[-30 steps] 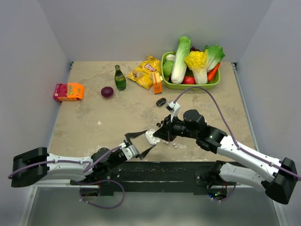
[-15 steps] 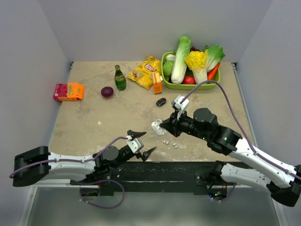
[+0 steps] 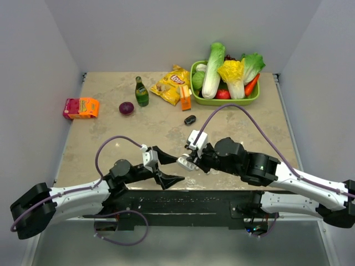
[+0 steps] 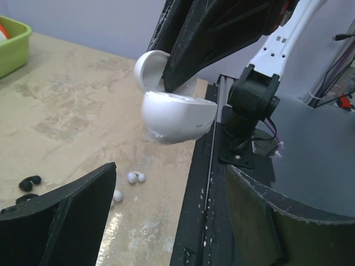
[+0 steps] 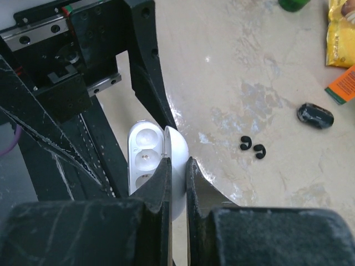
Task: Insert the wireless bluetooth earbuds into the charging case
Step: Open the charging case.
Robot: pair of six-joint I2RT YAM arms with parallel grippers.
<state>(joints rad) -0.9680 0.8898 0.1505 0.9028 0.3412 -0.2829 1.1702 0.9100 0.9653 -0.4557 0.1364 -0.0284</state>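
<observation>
The white charging case [image 5: 145,148] hangs open above the table, its empty sockets showing. My right gripper [image 5: 177,164] is shut on its domed lid. Seen from above, the right gripper [image 3: 188,162] holds the case [image 3: 183,163] near the table's front edge. My left gripper [image 3: 179,169] stands open just left of it, not touching. In the left wrist view the case [image 4: 177,117] floats ahead of my open left gripper [image 4: 166,221]. White earbuds [image 4: 136,177] lie on the table below it, and black earbuds [image 4: 30,182] further left. The black earbuds [image 5: 252,147] lie beside the case.
A small black case [image 3: 190,119] lies mid-table. At the back are a green basket [image 3: 224,101] of vegetables, a chips bag [image 3: 172,83], a green bottle [image 3: 141,91], a red onion [image 3: 126,108] and an orange-pink box [image 3: 81,107]. A black rail [image 3: 188,202] runs along the near edge.
My right gripper has raised the case a little. The left gripper has stayed about where it was, its jaws opening wider.
</observation>
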